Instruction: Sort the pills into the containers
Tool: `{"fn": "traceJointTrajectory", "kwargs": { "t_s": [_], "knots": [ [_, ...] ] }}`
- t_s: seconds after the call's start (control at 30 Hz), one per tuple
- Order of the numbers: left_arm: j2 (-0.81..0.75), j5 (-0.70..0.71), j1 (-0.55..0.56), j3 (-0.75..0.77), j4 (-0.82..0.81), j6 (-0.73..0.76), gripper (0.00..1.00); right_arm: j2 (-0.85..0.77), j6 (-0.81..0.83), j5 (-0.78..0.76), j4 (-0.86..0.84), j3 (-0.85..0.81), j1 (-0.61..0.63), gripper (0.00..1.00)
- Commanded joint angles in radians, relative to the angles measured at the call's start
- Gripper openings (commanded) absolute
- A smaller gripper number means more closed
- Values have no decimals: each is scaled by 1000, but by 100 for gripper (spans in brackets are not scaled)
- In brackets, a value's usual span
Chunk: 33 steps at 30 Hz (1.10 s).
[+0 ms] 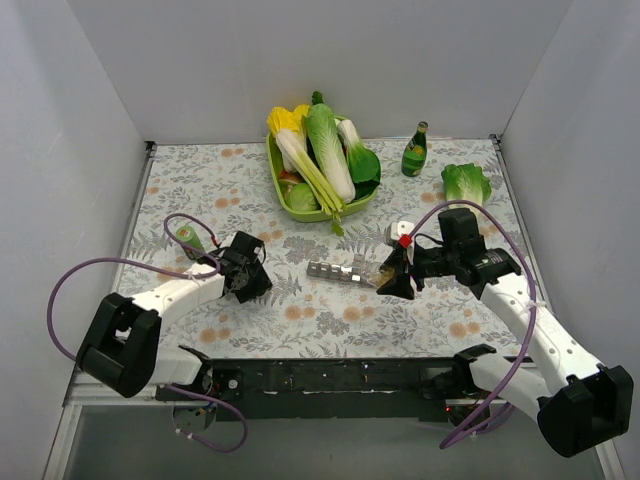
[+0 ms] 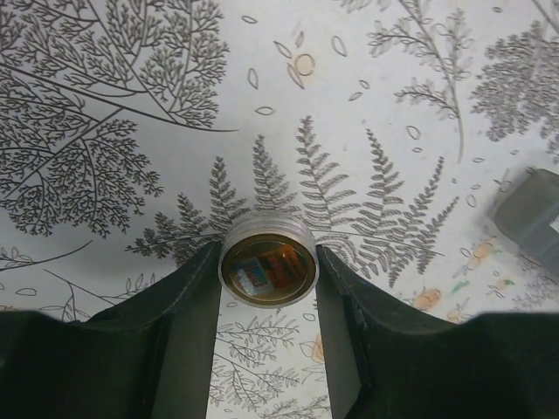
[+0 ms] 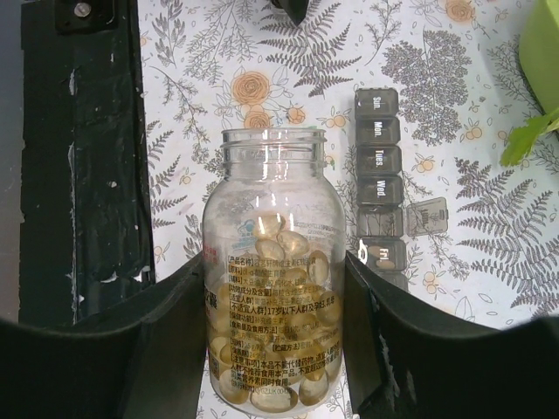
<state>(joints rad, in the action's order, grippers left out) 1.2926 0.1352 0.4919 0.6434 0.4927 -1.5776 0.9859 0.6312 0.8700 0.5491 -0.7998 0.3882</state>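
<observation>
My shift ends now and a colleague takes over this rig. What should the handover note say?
Left gripper: jaws opening around the round bottle cap.
Right gripper: jaws shut on the open pill bottle, beside the containers.
The containers lie between the arms, one lid open.
Done: bottle uncapped.
Left: many pills remain in the bottle; sort them into the compartments.

Clear glass jar w/ pale amber capsules, dark label print; round clear-rimmed lid, amber-brown inside; smoky-grey translucent compartment strip, white day lettering; white tablecloth w/ grey fern print, orange blooms; lime-green plastic tray.
</observation>
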Motion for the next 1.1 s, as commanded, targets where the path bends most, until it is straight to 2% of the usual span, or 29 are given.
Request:
{"fn": "traceJointTrajectory", "kwargs": {
  "t_s": [0.0, 0.03, 0.07, 0.13, 0.3, 0.37, 0.4, 0.43, 0.47, 0.5, 0.53, 0.57, 0.6, 0.67, 0.7, 0.8, 0.97, 1.07],
  "knots": [
    [17, 63, -21, 21, 12, 13, 48, -32, -8, 30, -38, 10, -9, 1],
    [7, 63, -21, 22, 15, 13, 54, -32, -8, 32, -38, 11, -9, 1],
    [-5, 58, -22, 21, 18, 13, 56, -32, -8, 34, -38, 11, -11, 1],
    [-57, 50, -23, 22, 27, 14, 71, -32, -8, 35, -38, 11, -12, 1],
    [-168, -25, -23, 70, 56, 73, 87, -33, 2, 52, -31, 8, -15, 1],
    [-225, -184, -24, 87, 40, 187, 98, -36, 22, 84, -14, 8, -15, 1],
    [-251, -256, -21, 87, -10, 242, 98, -38, 28, 98, -11, 10, -17, 1],
    [-275, -448, -22, 79, -49, 286, 98, -39, 35, 113, -5, 10, -17, 1],
    [-335, -533, -23, 70, -93, 347, 98, -42, 42, 139, 5, 10, -17, 1],
    [-360, -639, -23, 32, -208, 363, 98, -43, 53, 150, 8, 11, -18, 1],
    [-380, -736, -23, 12, -279, 366, 98, -44, 56, 168, 9, 13, -17, 1],
    [-400, -908, -19, -11, -355, 323, 98, -44, 56, 173, 9, 13, -18, 1],
    [-417, -969, -21, -28, -485, 288, 98, -44, 56, 176, 9, 14, -17, 1],
    [-424, -1060, -6, -68, -645, 196, 98, -41, 56, 185, 9, 14, -17, 1],
    [-424, -1069, 3, -77, -766, 117, 98, -38, 56, 188, 9, 14, -17, 1],
    [-406, -1033, 72, -102, -937, 10, 98, -30, 55, 199, 9, 8, -17, 1],
    [-271, -881, 239, -19, -902, -9, 98, -24, 51, 208, 11, 5, -17, 1],
    [-198, -777, 284, 13, -869, -79, 98, -24, 50, 207, 12, 7, -18, 1]
  ]
}}
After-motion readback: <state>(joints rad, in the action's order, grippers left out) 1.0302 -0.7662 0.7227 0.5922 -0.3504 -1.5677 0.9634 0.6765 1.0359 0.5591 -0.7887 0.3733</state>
